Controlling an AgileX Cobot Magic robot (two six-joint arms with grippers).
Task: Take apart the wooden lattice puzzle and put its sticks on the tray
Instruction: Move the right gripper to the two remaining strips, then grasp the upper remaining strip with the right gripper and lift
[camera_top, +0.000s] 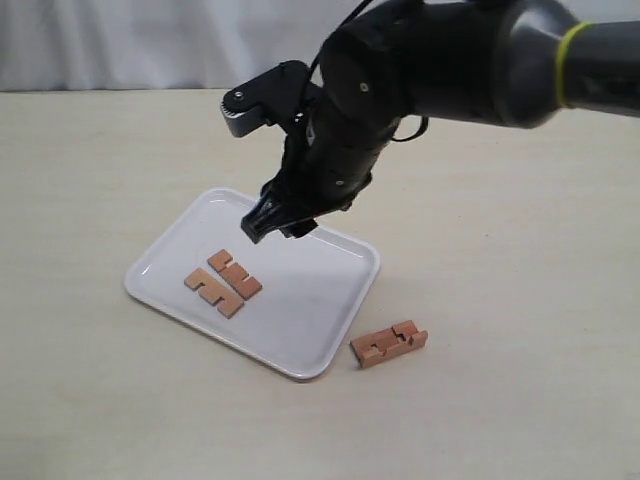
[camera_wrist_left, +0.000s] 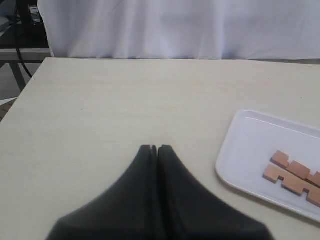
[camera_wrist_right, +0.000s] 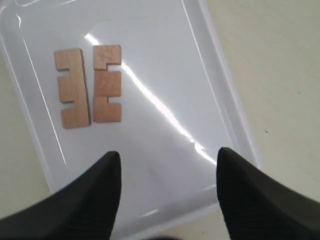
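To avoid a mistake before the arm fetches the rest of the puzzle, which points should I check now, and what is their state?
1. Right claw open and empty, above the tray: ok.
2. Two sticks lying flat inside the tray: ok.
3. All four sticks on the tray: not ok; the remaining puzzle part lies on the table beside the tray.
4. Nothing on or against the remaining puzzle part: ok.
5. Whether its sticks are interlocked: cannot tell.
6. Left claw shut, off to the side of the tray: ok.
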